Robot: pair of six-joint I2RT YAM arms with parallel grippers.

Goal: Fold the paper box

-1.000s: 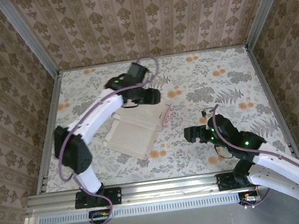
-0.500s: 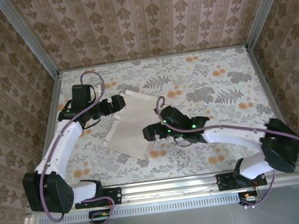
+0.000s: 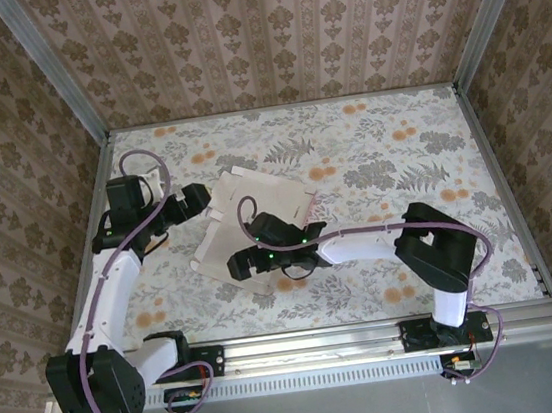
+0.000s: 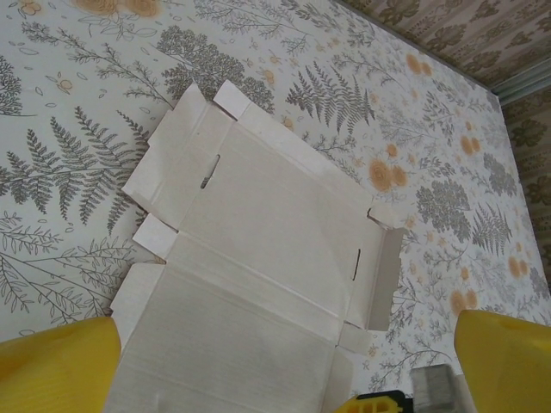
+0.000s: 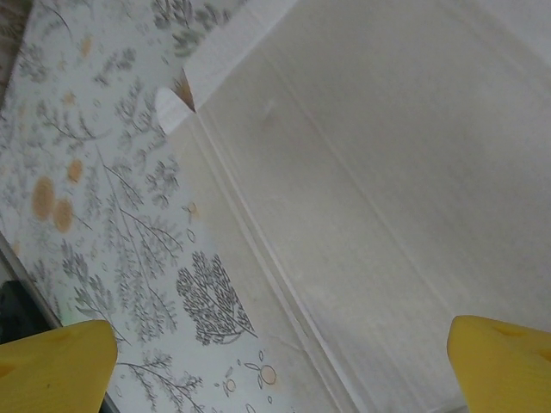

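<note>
The paper box [image 3: 258, 197] lies unfolded on the floral table, pale off-white inner side up, with a pink edge showing at its right. In the left wrist view the flat sheet [image 4: 258, 232] spreads out with its tabs, and one side flap [image 4: 385, 275] stands up a little. My left gripper [image 3: 204, 197] is open just left of the box, its yellow fingertips [image 4: 52, 366] apart and empty. My right gripper [image 3: 237, 265] hovers open over the box's near-left part. The creased panel [image 5: 387, 172] passes between its yellow fingertips [image 5: 504, 361], which touch nothing.
The right arm [image 3: 381, 239] stretches from its base across the table's near half to the box. Patterned walls close in the table on three sides, and a metal rail [image 3: 313, 341] runs along the near edge. Bare tablecloth [image 3: 411, 160] lies right of the box.
The left gripper opened, left the box's far edge and drew back to the left. The far panel now lies flat. The right arm swung from the right side to over the box.
</note>
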